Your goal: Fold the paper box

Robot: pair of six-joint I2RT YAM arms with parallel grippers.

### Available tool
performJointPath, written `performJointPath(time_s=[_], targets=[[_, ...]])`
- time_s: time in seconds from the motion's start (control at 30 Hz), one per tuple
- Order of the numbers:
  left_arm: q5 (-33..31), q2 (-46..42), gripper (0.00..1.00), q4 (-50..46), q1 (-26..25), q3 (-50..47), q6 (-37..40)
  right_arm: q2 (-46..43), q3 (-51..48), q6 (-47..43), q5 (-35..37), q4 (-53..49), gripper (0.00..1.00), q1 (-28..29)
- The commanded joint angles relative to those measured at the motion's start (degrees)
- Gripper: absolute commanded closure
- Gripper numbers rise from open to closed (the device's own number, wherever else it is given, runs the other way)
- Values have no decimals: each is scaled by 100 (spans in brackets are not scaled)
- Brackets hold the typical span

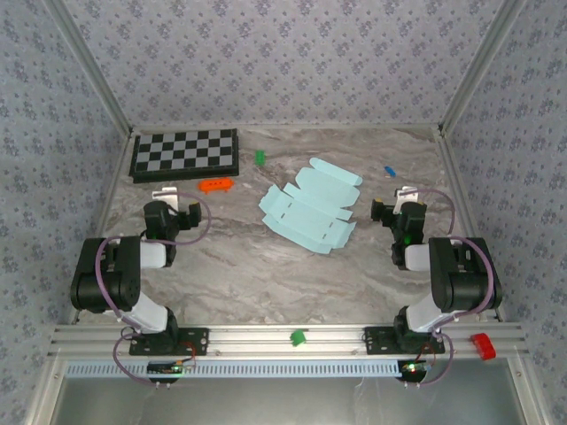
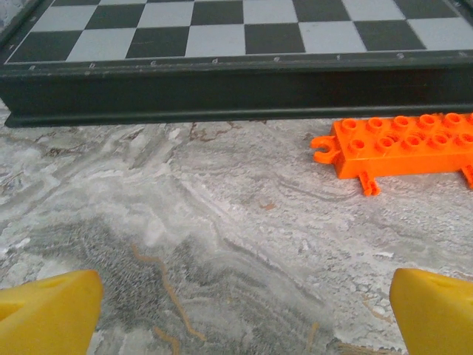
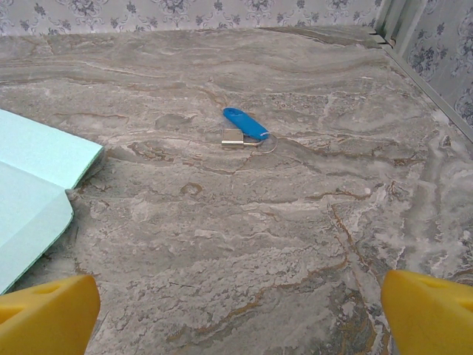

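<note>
checkerboard [image 2: 222,89] rim marks, perhaps letters, unreadable

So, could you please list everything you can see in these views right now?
paper box: one, pale blue, flat in the table's middle.
checkerboard: one, black-and-white, far left corner.
toy brick: one, orange, just in front of the checkerboard.
green block: one, green, right of the checkerboard.
key tag: one, blue, far right.
rail block: one, green, near rail, between the arm bases.
red piece: one, red, near rail's right end.
table: one, grey marbled.
left pincer: one, yellow fingers, open, facing the checkerboard.
right pincer: one, yellow fingers, open, right of the paper box.
</note>
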Motion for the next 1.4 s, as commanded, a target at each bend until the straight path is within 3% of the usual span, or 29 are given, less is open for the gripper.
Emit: performJointPath(time_s=[0.0, 0.13, 0.23, 0.37, 0.5, 0.77, 0.93, 1.03, 1.13, 1.23, 1.37], targets=[[-327, -507, 0, -761, -18, 445, -148, -534, -63, -64, 230, -237, 0, 30], [-501, -1135, 1, -2491, -64, 1140, -594, -1416, 476, 153, 380, -2190, 0, 34], [-229, -1452, 1, -3443, -144, 1522, -1061, -1771, 1087, 518, 261, -3697, 0, 29], [51, -1527, 1, -4485, -549, 2032, -1435, -1958, 1605, 1126, -175, -4775, 0, 47], [218, -1177, 3, -5014, -1361, 2540, -1584, -1881, 1963, 1393, -972, -5222, 0, 232], [1062, 429, 37, -5397, -2617, 4003, -1744, -1301, 2383, 1415, -1212, -5514, 2, 1556], [1681, 1554, 65, -5619, -2949, 5049, -1753, -759, 2389, 1673, -1424, -5336, 22, 2207], [2121, 2038, 75, -5654, -3020, 5492, -1696, -417, 2459, 1891, -1454, -5321, 34, 2420], [2189, 2445, 91, -5808, -3092, 5881, -1637, -113, 2495, 2044, -1547, -5303, 50, 2481], [2185, 2712, 98, -5889, -3100, 6088, -1624, 95, 2497, 2153, -1455, -5295, 63, 2482], [1872, 2970, 100, -6009, -3100, 6171, -1565, 299, 2499, 2194, -1346, -5365, 70, 2457]])
